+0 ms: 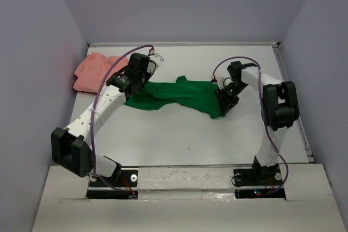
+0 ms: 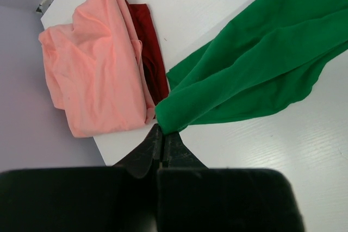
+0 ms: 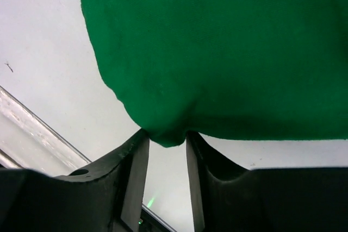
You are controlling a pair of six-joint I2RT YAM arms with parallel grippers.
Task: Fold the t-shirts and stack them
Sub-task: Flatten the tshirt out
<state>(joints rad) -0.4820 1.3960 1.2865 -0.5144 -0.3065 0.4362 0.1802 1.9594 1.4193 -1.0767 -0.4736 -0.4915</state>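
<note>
A bright green t-shirt [image 1: 179,93] lies stretched across the middle of the white table, bunched into a band. My left gripper [image 2: 163,131] is shut on its left end [image 2: 179,115], next to a crumpled salmon-pink t-shirt [image 2: 92,74] at the back left [image 1: 95,71]. A bit of dark red cloth [image 2: 149,52] shows under the pink one. My right gripper [image 3: 166,137] is at the green shirt's right end [image 1: 223,104]. Its jaws stand apart, and a small fold of the green cloth [image 3: 217,52] pokes in between the tips.
Lilac walls close in the table on the left, back and right. A raised rail [image 1: 291,91] runs along the right edge, and another rail [image 3: 32,129] shows near my right gripper. The pink pile sits at the table's left edge [image 2: 103,148].
</note>
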